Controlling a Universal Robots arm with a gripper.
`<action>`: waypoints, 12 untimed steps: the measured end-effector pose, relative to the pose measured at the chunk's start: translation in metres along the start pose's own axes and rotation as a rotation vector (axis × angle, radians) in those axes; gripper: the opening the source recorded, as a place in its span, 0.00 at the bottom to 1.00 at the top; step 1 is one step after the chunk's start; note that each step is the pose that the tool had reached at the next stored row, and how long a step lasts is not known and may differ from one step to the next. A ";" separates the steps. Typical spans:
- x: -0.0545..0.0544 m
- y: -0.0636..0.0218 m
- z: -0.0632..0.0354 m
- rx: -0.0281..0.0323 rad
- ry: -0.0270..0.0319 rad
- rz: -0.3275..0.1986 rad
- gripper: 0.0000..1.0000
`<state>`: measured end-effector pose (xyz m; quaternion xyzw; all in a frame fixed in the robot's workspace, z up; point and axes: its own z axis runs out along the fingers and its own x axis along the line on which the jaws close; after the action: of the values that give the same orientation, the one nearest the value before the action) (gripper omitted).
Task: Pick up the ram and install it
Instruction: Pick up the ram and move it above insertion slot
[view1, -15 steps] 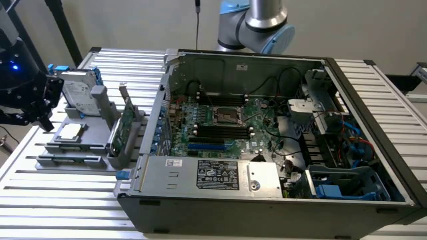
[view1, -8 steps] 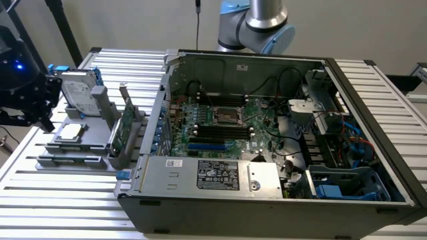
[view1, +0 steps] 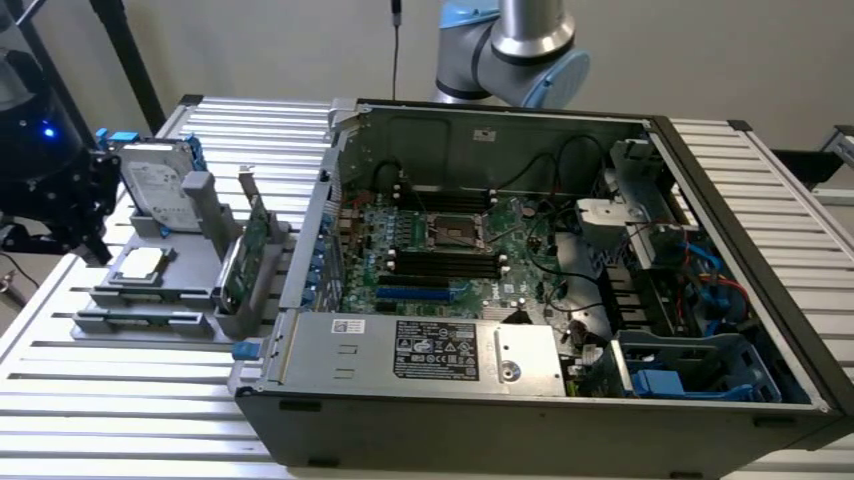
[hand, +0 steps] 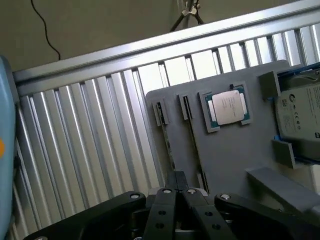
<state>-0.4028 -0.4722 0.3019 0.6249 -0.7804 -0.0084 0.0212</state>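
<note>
We saw black end effector (hand: 176, 181) clenched, nothing visibly held, well above long thin ram stick (hand: 193, 135), edge-up in grey tray (hand: 235, 155), exterior view's 9 o'clock from open metal computer case (view1: 467, 130). Clean grasp needed centring, square approach.

No text can be read for certain. A black label (view1: 438, 353) with white print and small marks is seen on the power supply (view1: 334, 362), but its words are too small to be made out. A white sticker (view1: 350, 326) is set just beside it and is likewise illegible. Dark print is seen on the hard drive (hand: 300, 115) and on the CPU (hand: 227, 106), yet no letter, brand or number can be told.
</note>
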 end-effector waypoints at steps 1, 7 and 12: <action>0.000 0.0000 0.0005 0.0004 0.0007 -0.017 0.11; -0.002 0.0003 0.0041 0.0047 0.0039 -0.109 0.11; -0.004 0.0005 0.0080 0.0181 0.0045 -0.175 0.11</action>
<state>-0.4028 -0.4686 0.2939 0.6909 -0.7228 -0.0018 0.0165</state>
